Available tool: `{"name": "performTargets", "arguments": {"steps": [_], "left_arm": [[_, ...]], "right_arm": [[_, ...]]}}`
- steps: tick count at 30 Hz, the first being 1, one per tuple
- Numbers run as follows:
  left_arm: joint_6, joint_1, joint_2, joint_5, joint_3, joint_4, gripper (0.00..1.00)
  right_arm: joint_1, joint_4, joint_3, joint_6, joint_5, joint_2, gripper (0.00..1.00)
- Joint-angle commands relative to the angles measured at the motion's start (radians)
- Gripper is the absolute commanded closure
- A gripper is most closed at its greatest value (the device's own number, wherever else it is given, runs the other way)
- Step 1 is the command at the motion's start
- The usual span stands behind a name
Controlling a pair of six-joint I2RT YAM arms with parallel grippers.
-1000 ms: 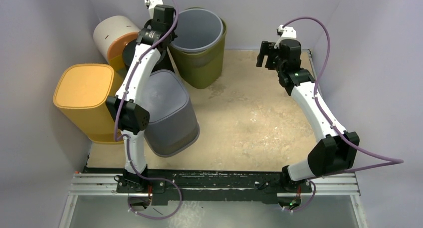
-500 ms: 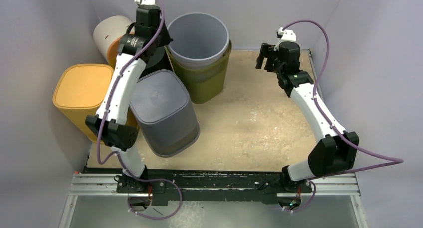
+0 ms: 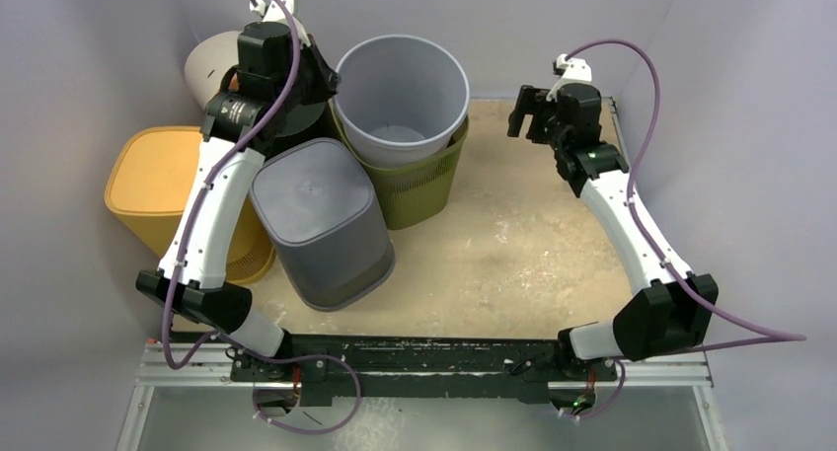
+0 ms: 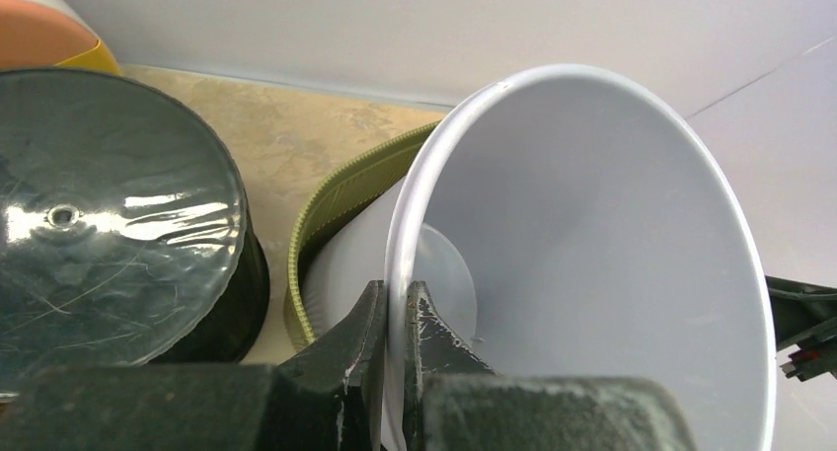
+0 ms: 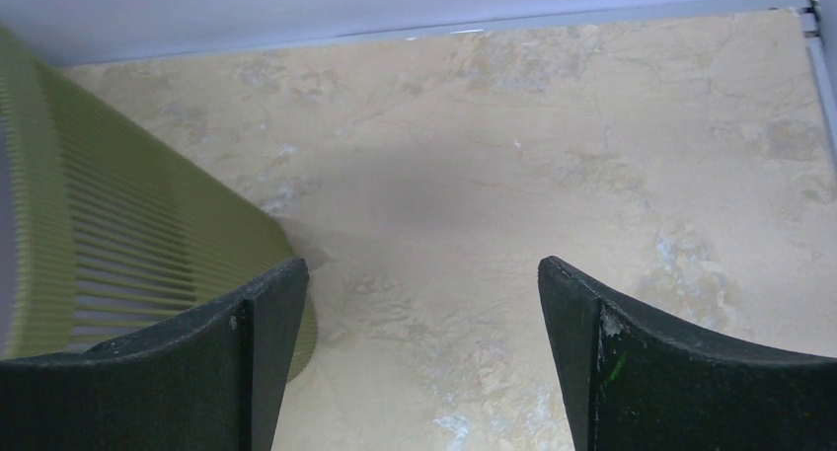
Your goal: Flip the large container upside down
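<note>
The large container [image 3: 400, 86] is a pale grey round bin, mouth up, standing partly raised inside an olive ribbed basket [image 3: 424, 185]. My left gripper [image 3: 321, 86] is shut on its left rim. In the left wrist view the thin rim [image 4: 400, 234] runs between the two closed fingertips of that gripper [image 4: 395, 288], and the bin's inside [image 4: 592, 224] fills the right half. My right gripper [image 3: 523, 111] hangs open at the back right, apart from the bin. Between its fingers [image 5: 422, 273] only bare table shows, with the olive basket [image 5: 118, 244] to the left.
An upturned grey square bin [image 3: 321, 219] stands in front of the basket. An upturned yellow bin [image 3: 158, 180] is at the left. A black upturned bin [image 4: 99, 214] and a white-and-orange container [image 3: 207, 61] sit at the back left. Walls close in on three sides.
My left arm has moved up and toward the front, drawing the grey bin higher out of the olive basket, whose ribbed rim now shows. The right arm has barely moved.
</note>
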Motion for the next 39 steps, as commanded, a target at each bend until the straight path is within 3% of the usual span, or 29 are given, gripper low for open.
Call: {"name": "performTargets", "arguments": {"steps": [1, 7, 16, 31, 39], "left_arm": [[-0.028, -0.007, -0.083, 0.069, 0.020, 0.128, 1.00], [-0.035, -0.008, -0.113, 0.081, -0.027, 0.142, 1.00], [-0.035, -0.009, -0.133, 0.079, -0.079, 0.151, 1.00], [-0.041, -0.023, -0.154, 0.084, -0.112, 0.161, 1.00], [-0.045, -0.038, -0.172, 0.087, -0.158, 0.178, 1.00]], "right_arm": [[-0.006, -0.007, 0.098, 0.015, -0.130, -0.072, 0.11], [-0.006, 0.010, 0.215, 0.115, -0.448, -0.089, 0.12], [-0.001, 0.098, 0.252, 0.235, -0.607, -0.052, 0.13], [0.085, 0.136, 0.293, 0.308, -0.623, 0.036, 0.18], [0.205, -0.002, 0.412, 0.260, -0.452, 0.112, 0.25]]}}
